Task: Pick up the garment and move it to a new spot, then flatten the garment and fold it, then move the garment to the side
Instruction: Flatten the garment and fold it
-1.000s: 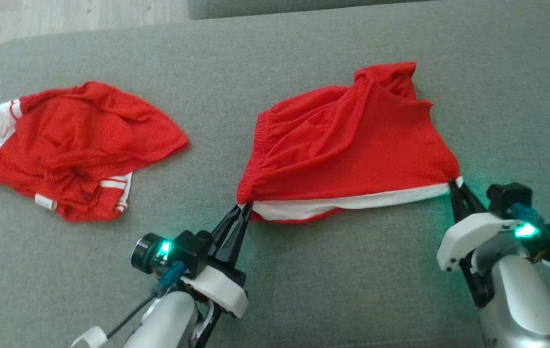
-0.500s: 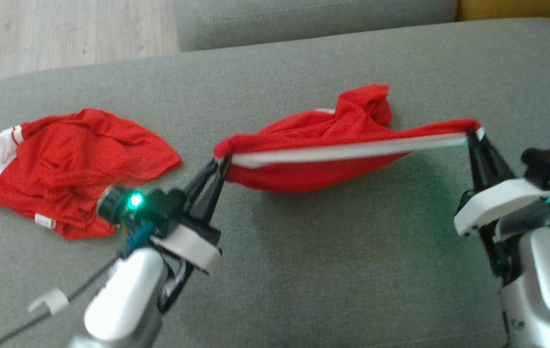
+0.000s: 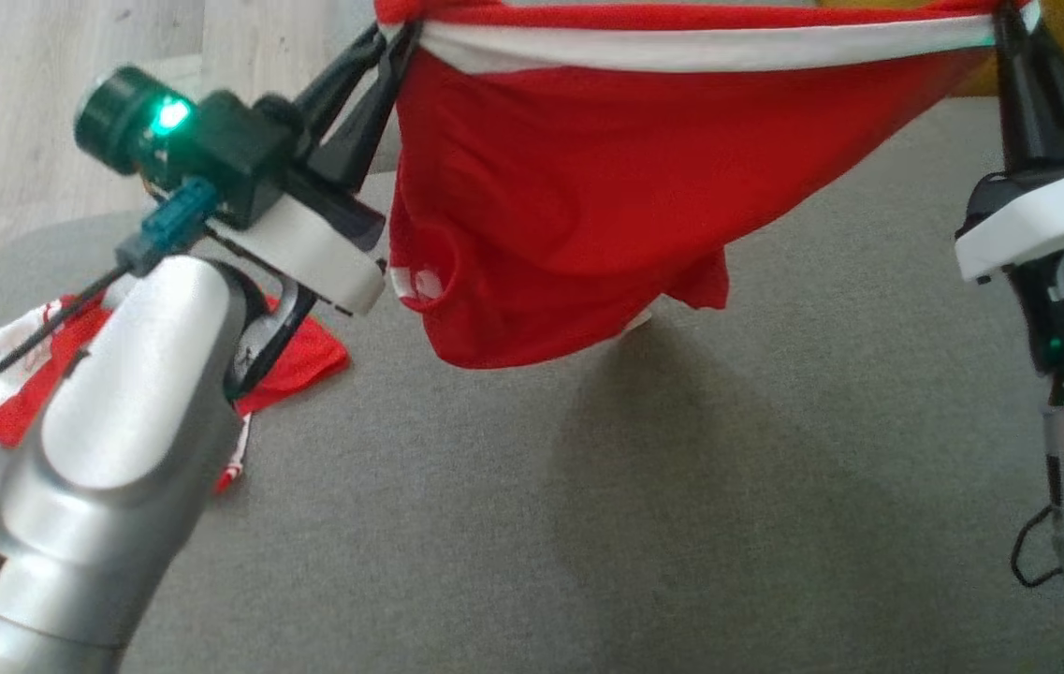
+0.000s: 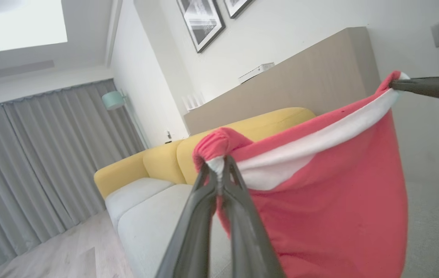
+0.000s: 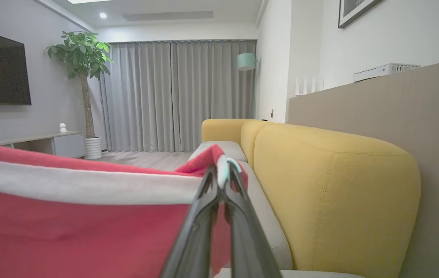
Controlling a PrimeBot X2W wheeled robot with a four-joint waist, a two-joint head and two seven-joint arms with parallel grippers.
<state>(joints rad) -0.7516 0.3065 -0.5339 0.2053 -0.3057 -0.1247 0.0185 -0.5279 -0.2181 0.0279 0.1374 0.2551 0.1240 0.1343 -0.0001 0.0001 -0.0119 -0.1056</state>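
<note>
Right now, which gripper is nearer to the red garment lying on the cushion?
Left. The left gripper is raised near the lying garment; the right gripper holds the far corner of the hanging garment.

Red white-banded garment (image 3: 588, 187) hanging stretched

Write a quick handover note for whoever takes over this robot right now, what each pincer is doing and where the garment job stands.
Left pincer: shut on one end of the red garment's white band.
Right pincer: shut on the other end.
Garment hangs stretched between them above the grey seat; a second red garment lies on it at the left.
Done: pick-up.
To do: set it down at a new spot, flatten, fold, move aside.
</note>
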